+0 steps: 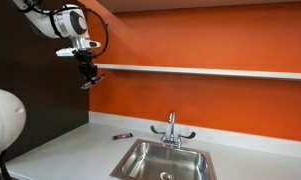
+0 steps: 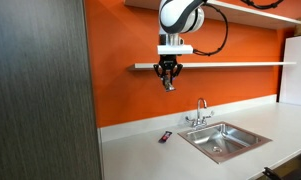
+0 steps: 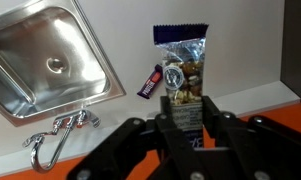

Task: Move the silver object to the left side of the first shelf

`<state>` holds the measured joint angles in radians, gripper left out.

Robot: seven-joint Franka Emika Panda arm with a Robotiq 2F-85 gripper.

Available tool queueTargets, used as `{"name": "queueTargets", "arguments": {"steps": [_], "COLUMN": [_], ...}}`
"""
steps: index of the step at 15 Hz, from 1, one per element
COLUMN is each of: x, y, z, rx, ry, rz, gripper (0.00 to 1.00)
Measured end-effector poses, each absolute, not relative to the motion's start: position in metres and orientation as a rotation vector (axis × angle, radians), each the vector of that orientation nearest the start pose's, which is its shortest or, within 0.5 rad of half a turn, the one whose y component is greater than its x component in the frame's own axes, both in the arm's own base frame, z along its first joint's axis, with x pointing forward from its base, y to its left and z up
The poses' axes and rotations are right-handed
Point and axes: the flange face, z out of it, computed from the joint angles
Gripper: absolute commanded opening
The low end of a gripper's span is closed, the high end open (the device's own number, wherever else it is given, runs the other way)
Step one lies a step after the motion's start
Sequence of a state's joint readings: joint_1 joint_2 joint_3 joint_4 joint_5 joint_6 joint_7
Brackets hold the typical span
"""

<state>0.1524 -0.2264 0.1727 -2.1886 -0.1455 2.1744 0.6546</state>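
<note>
I hold the gripper (image 1: 87, 77) clamped on the silver object (image 3: 180, 62), level with the left end of the first shelf (image 1: 210, 71); I judge this the placing step, and next I must raise it over the edge, set it down and release.

A bright orange wall (image 1: 230, 100) backs a long white countertop (image 1: 70, 150) with a steel sink (image 1: 165, 162) sunk into it and a chrome faucet (image 1: 171, 128) upright at its far rim, while a tall grey wood-grain panel (image 2: 40, 90) closes the left end, all evenly lit.
</note>
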Motion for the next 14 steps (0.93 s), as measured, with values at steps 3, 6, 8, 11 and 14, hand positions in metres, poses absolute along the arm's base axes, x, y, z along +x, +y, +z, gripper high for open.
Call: {"name": "queueTargets", "arguments": {"steps": [3,6,8,11,14], "x": [0.481,0.484,0.485,0.488,0.491], "y": [0.165,0.167,0.168,0.169,0.169], "z": [0.517,0.533,0.544,0.561,0.581], "rx": [-3.132,-3.130,-3.125,-3.118,-3.106], "ry": [0.399,0.402,0.404,0.402,0.405], "rz": [-0.459,-0.484,-0.505,-0.540,-0.586], "gripper": [0.10,0.10,0.10,0.10,0.10]}}
